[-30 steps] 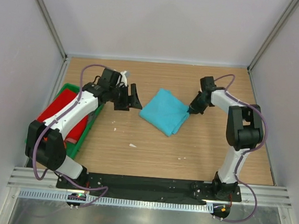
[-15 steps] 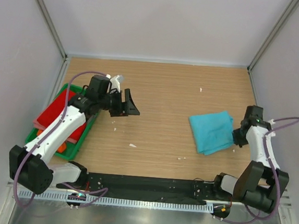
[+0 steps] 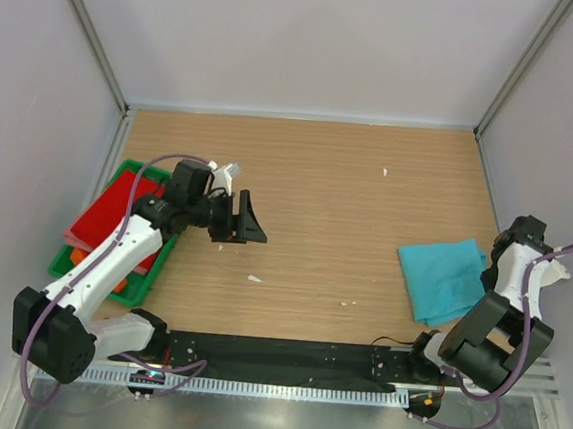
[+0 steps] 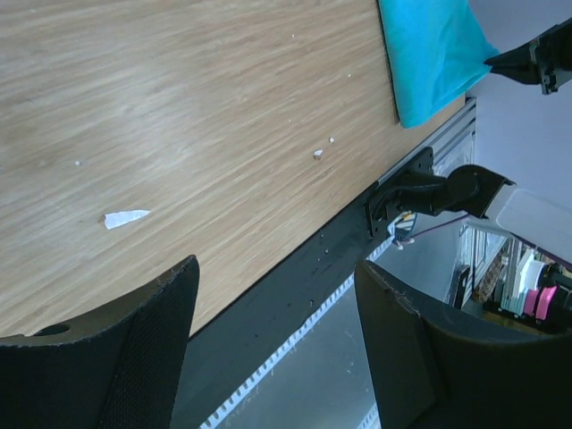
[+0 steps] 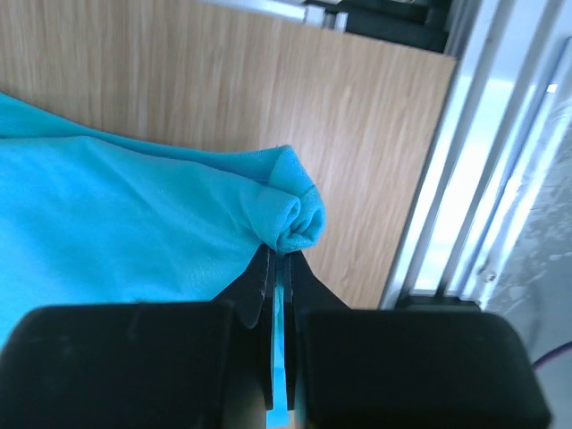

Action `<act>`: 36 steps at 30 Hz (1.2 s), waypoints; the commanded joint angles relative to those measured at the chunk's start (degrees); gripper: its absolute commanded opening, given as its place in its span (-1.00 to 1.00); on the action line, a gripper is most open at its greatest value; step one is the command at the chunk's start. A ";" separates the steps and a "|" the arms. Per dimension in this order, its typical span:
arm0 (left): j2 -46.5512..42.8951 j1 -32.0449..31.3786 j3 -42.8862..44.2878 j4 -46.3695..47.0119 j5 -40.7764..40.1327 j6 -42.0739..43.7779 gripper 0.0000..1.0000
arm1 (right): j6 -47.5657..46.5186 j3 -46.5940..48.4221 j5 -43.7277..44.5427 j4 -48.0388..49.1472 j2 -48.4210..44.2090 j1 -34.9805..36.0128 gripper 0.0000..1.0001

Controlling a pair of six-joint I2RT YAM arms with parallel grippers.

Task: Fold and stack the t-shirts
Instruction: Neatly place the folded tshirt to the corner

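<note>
Rightward, turquoise t-shirt (image 3: 443, 278), pinched in right gripper (image 5: 279, 259)

The right tool (image 5: 279, 268) pinches the turquoise-blue t-shirt's (image 5: 116, 223) bunched edge.

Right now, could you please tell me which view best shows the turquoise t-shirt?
Top external: nearly the whole folded turquoise t-shirt shows. Left wrist catches one end; right wrist a large part with its pinched edge.
</note>
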 commanded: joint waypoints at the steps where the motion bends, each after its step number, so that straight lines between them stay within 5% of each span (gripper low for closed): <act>1: -1.51 -1.25 -0.31 0.09 2.65 1.22 0.42 | -3.53 3.85 5.67 -3.16 0.04 -2.43 -0.98; 18: -1.33 -2.40 -1.01 1.93 3.96 0.60 0.41 | -1.52 6.93 8.83 -9.05 -0.92 -7.44 -0.98; 20: -1.42 -2.40 -1.10 2.02 4.14 0.60 0.41 | -1.34 6.92 9.09 -9.22 -1.36 -7.88 -0.78; 22: -1.68 -2.48 -0.93 1.68 4.23 0.69 0.41 | -1.34 7.53 9.09 -9.92 -2.06 -7.97 -0.26; 26: -2.12 -2.40 -1.01 1.15 4.84 0.60 0.40 | -0.82 11.22 11.54 -13.00 -4.43 -7.54 -0.03; 30: -2.38 -2.40 -2.07 1.58 4.49 0.51 0.40 | 0.49 15.88 8.75 -14.06 -6.98 -0.61 0.17; 36: -2.73 -2.31 -3.12 1.15 3.09 0.08 0.40 | 8.67 22.83 7.26 -16.97 -7.07 27.94 0.21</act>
